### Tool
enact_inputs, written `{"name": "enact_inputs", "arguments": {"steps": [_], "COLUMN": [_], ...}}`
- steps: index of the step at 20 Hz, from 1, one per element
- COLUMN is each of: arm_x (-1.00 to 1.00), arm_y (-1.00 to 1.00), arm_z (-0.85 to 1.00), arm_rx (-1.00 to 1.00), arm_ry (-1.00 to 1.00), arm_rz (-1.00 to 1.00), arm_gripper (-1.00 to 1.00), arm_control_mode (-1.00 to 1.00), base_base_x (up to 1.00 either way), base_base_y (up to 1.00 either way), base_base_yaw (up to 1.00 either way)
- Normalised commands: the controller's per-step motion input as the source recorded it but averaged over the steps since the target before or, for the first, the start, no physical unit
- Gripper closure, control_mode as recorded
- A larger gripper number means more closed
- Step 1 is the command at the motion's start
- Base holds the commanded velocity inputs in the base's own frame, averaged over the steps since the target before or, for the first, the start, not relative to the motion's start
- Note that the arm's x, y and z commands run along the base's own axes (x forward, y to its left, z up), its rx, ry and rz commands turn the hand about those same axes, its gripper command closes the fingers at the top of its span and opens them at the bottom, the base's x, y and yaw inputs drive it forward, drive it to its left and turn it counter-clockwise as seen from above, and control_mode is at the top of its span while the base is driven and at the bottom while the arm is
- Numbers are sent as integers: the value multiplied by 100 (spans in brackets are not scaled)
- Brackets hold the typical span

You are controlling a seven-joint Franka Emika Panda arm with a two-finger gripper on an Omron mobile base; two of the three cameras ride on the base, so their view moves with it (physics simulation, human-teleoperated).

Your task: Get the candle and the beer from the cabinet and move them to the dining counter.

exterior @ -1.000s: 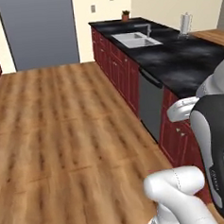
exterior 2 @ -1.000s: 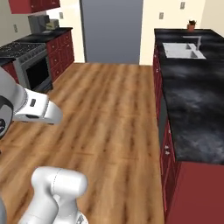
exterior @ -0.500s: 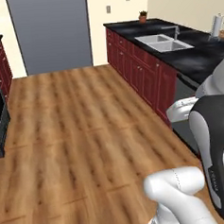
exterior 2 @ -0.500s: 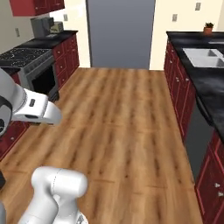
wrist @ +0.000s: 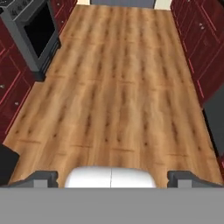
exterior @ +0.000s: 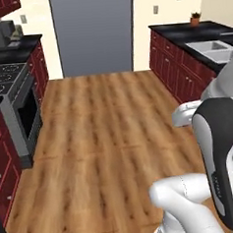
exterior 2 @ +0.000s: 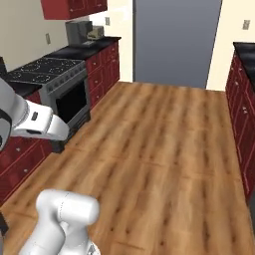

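Note:
In the hand view my gripper (wrist: 113, 177) points down at the wooden floor (wrist: 118, 87). Its two dark fingertips (wrist: 41, 177) stand far apart with nothing between them, so it is open. The candle, the beer and the dining counter are out of view. Dark red wall cupboards (exterior 2: 74, 6) hang above the left-hand worktop; I cannot tell whether any of them is the cabinet. My arm's white and dark links rise at the lower right of the left base view and at the left of the right base view.
A stove with a black oven front (exterior 2: 69, 99) stands on the left between red drawer units. A grey tall panel (exterior: 93, 31) closes the far end. A black worktop with a sink (exterior: 207, 48) and a potted plant (exterior: 195, 18) runs on the right. Wooden floor lies between.
The whole picture has swung: the base has turned left. The sink worktop has slid to the right edge and the stove has come in at the left. The arm holds the same pose.

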Motion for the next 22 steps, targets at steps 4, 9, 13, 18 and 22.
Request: {"name": "enact_inputs", "arguments": {"steps": [4,9,13,18,22], "arm_x": [0,0,0,0,0], "arm_y": [0,0,0,0,0], "arm_z": [0,0,0,0,0], "arm_rx": [0,0,0,0,0], "arm_ry": [0,0,0,0,0], "arm_rz": [0,0,0,0,0], "arm_gripper": [-100,-100,-100,-100,-100], "arm_control_mode": [100,100,100,100,100], "base_base_x": [58,51,61,55,36], "base_base_y": [-4,-8,-8,-33,-47], "base_base_yaw": [58,67,66,63,60]}}
